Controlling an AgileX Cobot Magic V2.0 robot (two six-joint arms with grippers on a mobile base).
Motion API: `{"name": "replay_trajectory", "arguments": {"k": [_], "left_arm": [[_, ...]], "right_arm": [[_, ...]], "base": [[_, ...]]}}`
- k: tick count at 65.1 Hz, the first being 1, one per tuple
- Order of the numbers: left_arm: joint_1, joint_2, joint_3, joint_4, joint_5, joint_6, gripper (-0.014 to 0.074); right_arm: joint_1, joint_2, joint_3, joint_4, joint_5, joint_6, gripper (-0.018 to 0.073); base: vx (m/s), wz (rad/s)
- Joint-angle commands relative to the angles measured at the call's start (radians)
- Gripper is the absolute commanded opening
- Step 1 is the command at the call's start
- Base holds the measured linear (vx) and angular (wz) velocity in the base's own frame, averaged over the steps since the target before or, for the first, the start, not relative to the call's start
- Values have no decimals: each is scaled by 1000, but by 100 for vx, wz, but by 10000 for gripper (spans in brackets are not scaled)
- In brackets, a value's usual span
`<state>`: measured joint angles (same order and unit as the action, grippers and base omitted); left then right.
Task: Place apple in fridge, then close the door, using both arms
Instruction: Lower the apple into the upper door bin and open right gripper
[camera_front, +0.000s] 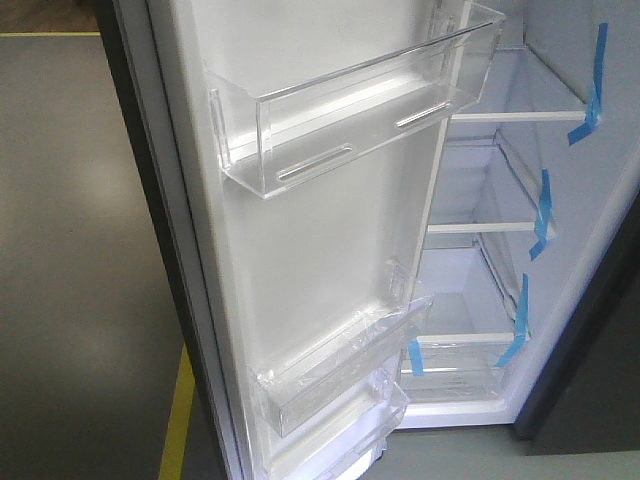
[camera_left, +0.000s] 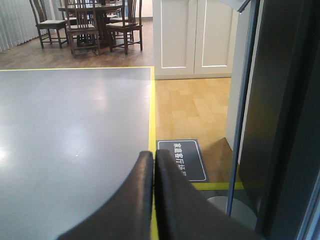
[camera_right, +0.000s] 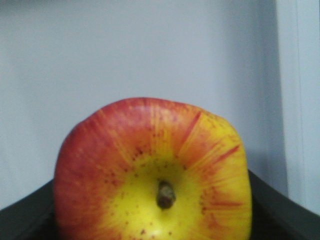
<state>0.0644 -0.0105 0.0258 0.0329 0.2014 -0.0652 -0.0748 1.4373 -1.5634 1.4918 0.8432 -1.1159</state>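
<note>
Apple (camera_right: 155, 175): red and yellow, stem toward the camera, clamped between the right fingers (camera_right: 282, 210) before a white wall, probably inside the fridge (camera_front: 470, 290).
Left fingers (camera_left: 132, 200): pressed together, holding nothing, beside the open door (camera_front: 320, 240).
Handling: set the apple down on a shelf (camera_front: 480, 228), well back from its edge, before letting go.

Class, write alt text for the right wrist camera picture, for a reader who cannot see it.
A red apple with a yellow patch round its short brown stem fills the lower middle, stem end towards the camera. The dark fingers of the right gripper show at both bottom corners beside it, with a plain pale surface behind.
</note>
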Motion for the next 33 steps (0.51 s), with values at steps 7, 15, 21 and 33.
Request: {"name": "replay_trajectory", "arguments": {"k": [7, 15, 21, 33], "left_arm": [[-6, -14, 28, -2, -67, -3, -6], [-6, -14, 28, -2, -67, -3, -6], [-6, -14, 28, -2, -67, -3, -6], [-6, -14, 28, -2, -67, -3, -6]], "right_arm": [[-1, 75, -27, 119, 49, -114, -3], [29, 98, -30, 125, 53, -159, -3], [75, 98, -62, 97, 48, -185, -3], [144, 98, -150, -77, -82, -113, -3]], "base": [[0, 0], [0, 0], [0, 0], [0, 0]]}}
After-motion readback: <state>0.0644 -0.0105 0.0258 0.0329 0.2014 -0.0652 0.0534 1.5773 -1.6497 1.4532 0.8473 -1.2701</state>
